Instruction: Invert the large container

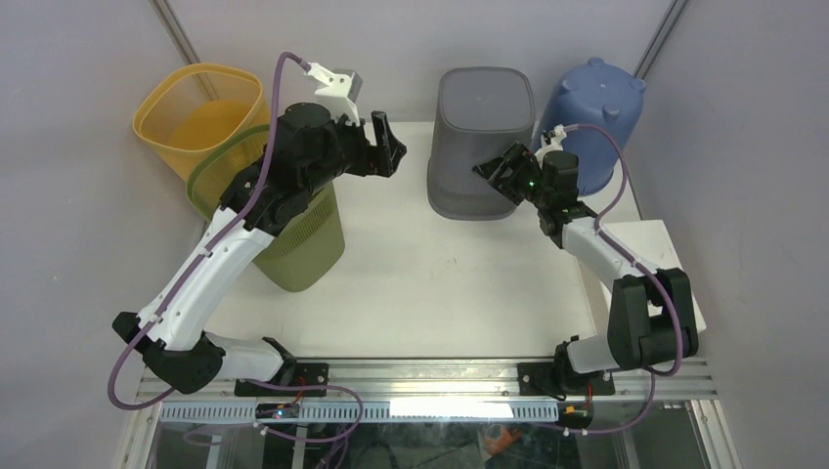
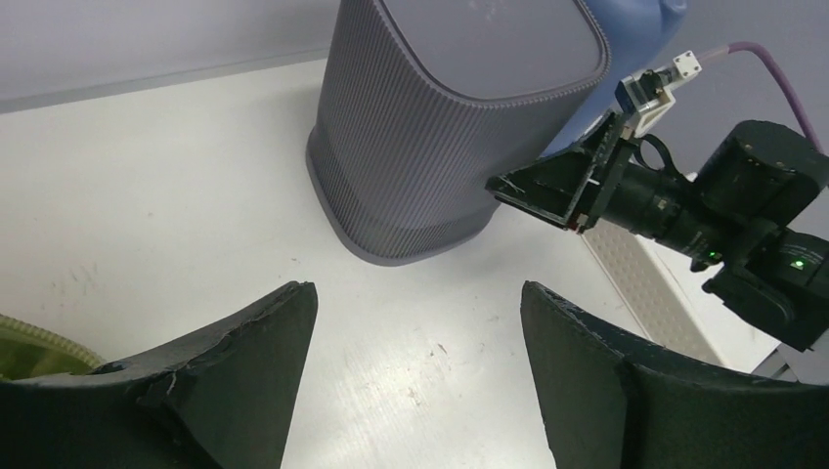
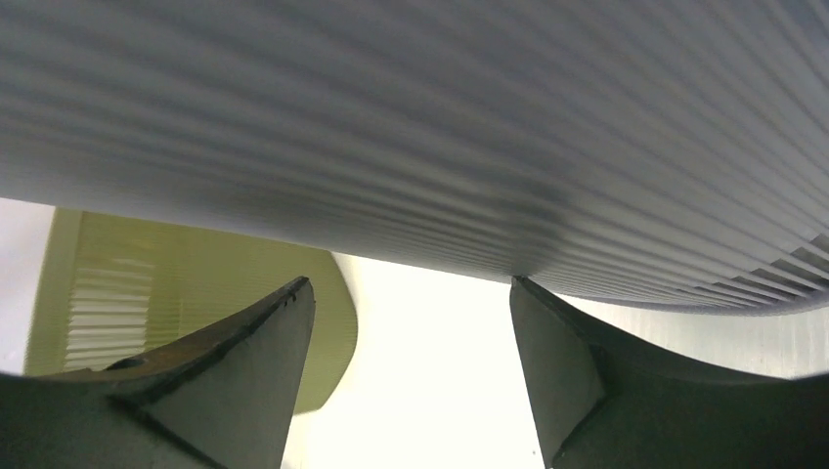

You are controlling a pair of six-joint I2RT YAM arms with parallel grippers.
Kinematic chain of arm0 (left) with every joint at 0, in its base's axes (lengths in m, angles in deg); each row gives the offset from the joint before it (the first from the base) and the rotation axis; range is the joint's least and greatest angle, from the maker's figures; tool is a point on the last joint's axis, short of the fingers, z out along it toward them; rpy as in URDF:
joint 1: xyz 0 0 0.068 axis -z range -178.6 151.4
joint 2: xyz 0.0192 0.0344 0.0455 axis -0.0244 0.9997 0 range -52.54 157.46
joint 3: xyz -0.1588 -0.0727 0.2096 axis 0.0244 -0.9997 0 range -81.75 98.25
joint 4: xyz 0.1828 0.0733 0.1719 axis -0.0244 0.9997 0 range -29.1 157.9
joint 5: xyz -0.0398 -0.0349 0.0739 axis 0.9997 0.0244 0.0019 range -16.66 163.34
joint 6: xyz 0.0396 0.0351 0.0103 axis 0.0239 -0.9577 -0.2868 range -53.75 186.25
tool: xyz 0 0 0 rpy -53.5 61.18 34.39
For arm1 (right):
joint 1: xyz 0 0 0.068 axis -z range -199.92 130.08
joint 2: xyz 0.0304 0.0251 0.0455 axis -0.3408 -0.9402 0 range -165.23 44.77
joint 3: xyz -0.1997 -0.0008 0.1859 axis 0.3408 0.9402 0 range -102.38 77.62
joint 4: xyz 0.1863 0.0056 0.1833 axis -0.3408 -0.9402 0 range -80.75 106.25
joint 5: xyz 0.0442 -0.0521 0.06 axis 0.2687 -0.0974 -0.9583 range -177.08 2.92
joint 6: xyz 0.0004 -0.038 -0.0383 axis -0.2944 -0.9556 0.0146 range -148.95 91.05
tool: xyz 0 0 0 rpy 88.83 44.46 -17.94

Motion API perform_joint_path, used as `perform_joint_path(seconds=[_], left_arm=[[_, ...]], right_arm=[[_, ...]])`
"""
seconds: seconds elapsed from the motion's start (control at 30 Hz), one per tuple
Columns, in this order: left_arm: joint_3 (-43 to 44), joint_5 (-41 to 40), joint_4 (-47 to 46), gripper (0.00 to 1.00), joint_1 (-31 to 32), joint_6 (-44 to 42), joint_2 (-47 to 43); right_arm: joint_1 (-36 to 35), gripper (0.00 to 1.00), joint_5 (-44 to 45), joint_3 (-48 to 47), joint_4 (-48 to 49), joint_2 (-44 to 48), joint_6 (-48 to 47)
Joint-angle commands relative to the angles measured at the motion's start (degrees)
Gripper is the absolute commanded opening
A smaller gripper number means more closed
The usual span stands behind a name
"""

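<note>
The large grey ribbed container (image 1: 479, 137) stands at the back centre with its closed base up and its wider rim on the table; it also shows in the left wrist view (image 2: 440, 147) and fills the top of the right wrist view (image 3: 440, 127). My left gripper (image 1: 389, 147) is open and empty, above the table a little left of the container, with bare table between its tips (image 2: 418, 288). My right gripper (image 1: 501, 166) is open and empty, low against the container's right side (image 3: 411, 281). Its right fingertip (image 3: 533, 298) is at the ribbed wall.
An olive green bin (image 1: 303, 234) stands at the left under my left arm, with a yellow basket (image 1: 200, 112) behind it. A blue container (image 1: 591, 107) stands at the back right behind the grey one. A white box (image 1: 650, 244) lies at the table's right edge.
</note>
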Motion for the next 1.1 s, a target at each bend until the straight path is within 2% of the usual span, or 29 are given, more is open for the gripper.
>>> perform_joint_path(seconds=[0.0, 0.13, 0.23, 0.37, 0.47, 0.7, 0.83, 1.07], left_arm=[[0.4, -1.13, -0.64, 0.79, -0.29, 0.44, -2.7], [1.24, 0.1, 0.45, 0.8, -0.22, 0.78, -2.54], [3.14, 1.05, 3.25, 0.83, -0.2, 0.22, -2.38], [7.38, -0.44, 10.05, 0.84, -0.31, -0.94, -2.27], [9.87, -3.2, 16.46, 0.85, -0.29, -1.67, -2.64], [9.07, -8.22, 27.21, 0.86, -0.24, -1.44, -4.28], [5.22, -13.65, 32.01, 0.89, -0.2, -0.33, -5.17], [-1.43, -19.18, 32.88, 0.9, -0.22, 0.97, -6.66]], right_arm=[[-4.22, 0.78, 14.96, -3.82, 4.28, -1.21, 0.1], [-6.18, 0.79, 19.96, -6.16, 5.93, -5.7, 1.78], [-6.45, 0.8, 21.5, -12.67, 3.96, -11.95, 2.13], [-6.45, 0.81, 22.19, -20.59, 0.24, -17.38, 2.07], [-6.5, 0.81, 22.19, -22.13, -0.51, -17.27, 2.07], [-6.56, 0.81, 22.19, -13.25, -2.28, -5.5, 2.07], [-6.54, 0.84, 22.07, -4.81, -6.24, 5.92, -4.64], [-6.53, 0.87, 26.88, 4.63, -17.79, 23.43, -8.62]])
